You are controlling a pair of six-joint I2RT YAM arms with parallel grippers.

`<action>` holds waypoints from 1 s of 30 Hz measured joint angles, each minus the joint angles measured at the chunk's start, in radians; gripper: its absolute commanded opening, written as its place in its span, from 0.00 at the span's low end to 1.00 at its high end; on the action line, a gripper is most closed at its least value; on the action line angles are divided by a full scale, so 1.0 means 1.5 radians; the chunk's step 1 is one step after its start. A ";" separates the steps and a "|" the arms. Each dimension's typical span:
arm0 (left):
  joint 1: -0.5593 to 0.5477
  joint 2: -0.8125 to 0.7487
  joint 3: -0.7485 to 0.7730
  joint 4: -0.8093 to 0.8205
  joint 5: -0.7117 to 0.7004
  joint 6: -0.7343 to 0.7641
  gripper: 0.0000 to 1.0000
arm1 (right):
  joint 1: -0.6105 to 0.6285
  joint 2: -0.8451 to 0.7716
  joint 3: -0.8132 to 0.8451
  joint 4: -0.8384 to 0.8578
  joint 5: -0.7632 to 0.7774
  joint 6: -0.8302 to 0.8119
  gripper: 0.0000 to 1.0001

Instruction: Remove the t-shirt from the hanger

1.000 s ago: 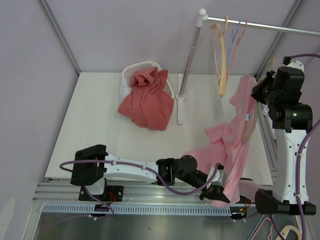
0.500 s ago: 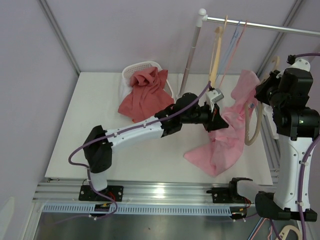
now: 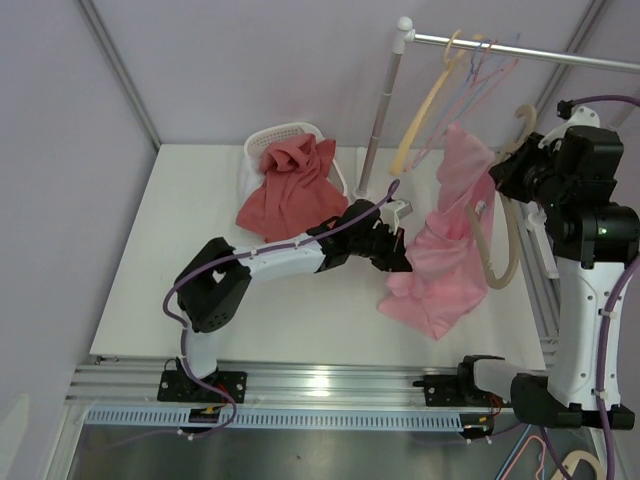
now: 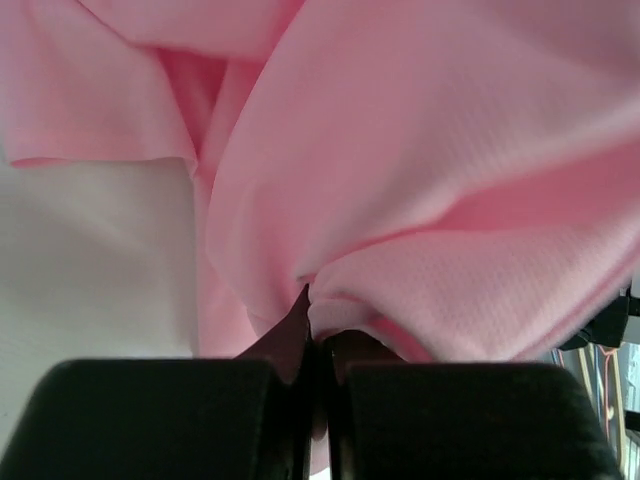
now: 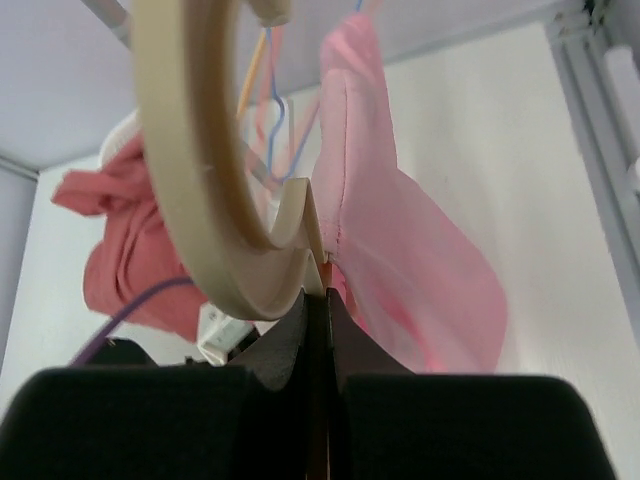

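Since half a second ago our left gripper (image 3: 402, 255) has dragged the pink t-shirt (image 3: 445, 240) leftward, jaws pinching a fold. Farther off, our right gripper (image 3: 503, 178) is clamped on the cream hanger (image 3: 497, 265), where the shirt still hangs. We judge ourselves mid-strip. Next we should pull until the collar slips free.

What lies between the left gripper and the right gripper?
The pink t-shirt, pinched by the left gripper and draped toward the cream hanger held in the right gripper; the top view shows this.
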 measured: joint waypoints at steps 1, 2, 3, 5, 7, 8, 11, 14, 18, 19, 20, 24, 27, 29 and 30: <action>0.002 -0.001 0.000 0.001 -0.003 0.000 0.01 | 0.000 -0.002 -0.016 -0.004 -0.005 -0.001 0.00; 0.004 -0.002 0.000 -0.001 -0.009 0.001 0.01 | 0.000 -0.004 -0.036 -0.009 -0.010 -0.003 0.00; 0.006 -0.005 -0.001 -0.001 -0.017 0.001 0.01 | 0.000 -0.007 -0.052 -0.015 -0.013 -0.005 0.00; 0.013 -0.013 -0.005 0.001 -0.030 0.001 0.01 | 0.000 -0.012 -0.079 -0.033 -0.019 -0.010 0.00; 0.022 -0.030 -0.020 0.005 -0.042 0.001 0.01 | 0.000 -0.026 -0.105 -0.044 -0.021 -0.015 0.00; 0.027 -0.037 -0.025 0.004 -0.050 0.001 0.01 | 0.001 -0.036 -0.114 -0.050 -0.021 -0.015 0.00; 0.037 -0.053 -0.032 0.003 -0.072 0.003 0.01 | 0.012 -0.074 -0.130 -0.062 -0.020 -0.014 0.00; 0.043 -0.064 -0.033 0.003 -0.089 0.006 0.01 | 0.018 -0.112 -0.132 -0.061 -0.016 -0.008 0.00; 0.047 -0.074 -0.044 0.013 -0.098 0.006 0.01 | 0.018 -0.137 -0.141 -0.050 0.001 -0.003 0.00; 0.047 -0.076 -0.051 0.016 -0.098 0.006 0.01 | 0.018 -0.138 -0.144 -0.047 0.013 -0.002 0.00; 0.047 -0.081 -0.063 0.020 -0.098 0.006 0.01 | 0.018 -0.137 -0.148 -0.039 0.029 -0.001 0.00; 0.047 -0.118 -0.157 0.051 -0.099 -0.001 0.01 | 0.019 -0.115 -0.153 -0.012 0.094 0.011 0.00; 0.047 -0.158 -0.261 0.085 -0.100 -0.012 0.01 | 0.019 -0.094 -0.153 0.013 0.146 0.017 0.00; 0.047 -0.194 -0.327 0.094 -0.110 -0.013 0.01 | 0.019 -0.083 -0.155 0.027 0.178 0.016 0.00; 0.047 -0.219 -0.357 0.088 -0.120 -0.011 0.01 | 0.020 -0.079 -0.156 0.036 0.193 0.015 0.00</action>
